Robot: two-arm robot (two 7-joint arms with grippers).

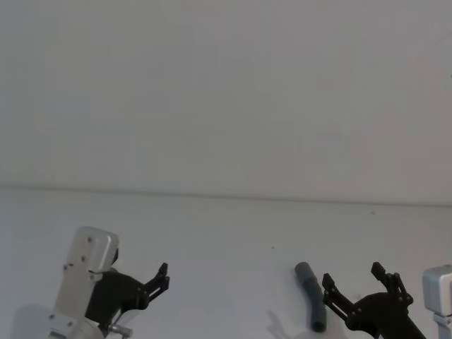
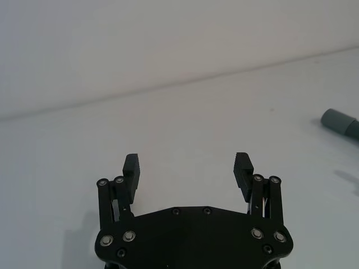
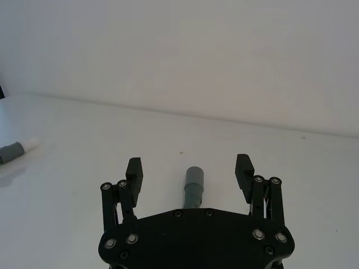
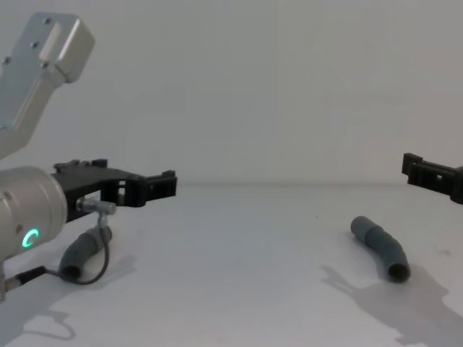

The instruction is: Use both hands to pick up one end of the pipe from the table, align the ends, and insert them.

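Observation:
One dark grey ribbed pipe piece (image 1: 311, 296) lies on the table (image 1: 226, 240) at the right, its smooth grey cuff (image 3: 194, 176) pointing away from me. My right gripper (image 1: 353, 277) hovers open just beside and above this piece (image 4: 380, 246); in the right wrist view the cuff shows between the open fingers (image 3: 189, 164). The other piece (image 4: 78, 251) lies at the left under my left arm, and its white tip (image 3: 31, 143) shows in the right wrist view. My left gripper (image 4: 155, 186) is open above the table, holding nothing (image 2: 188, 165).
A thin black cable (image 4: 101, 264) loops from the left arm down beside the left piece. The white table (image 4: 239, 289) runs back to a plain white wall (image 1: 226, 92). The cuffed piece's end (image 2: 339, 122) also shows in the left wrist view.

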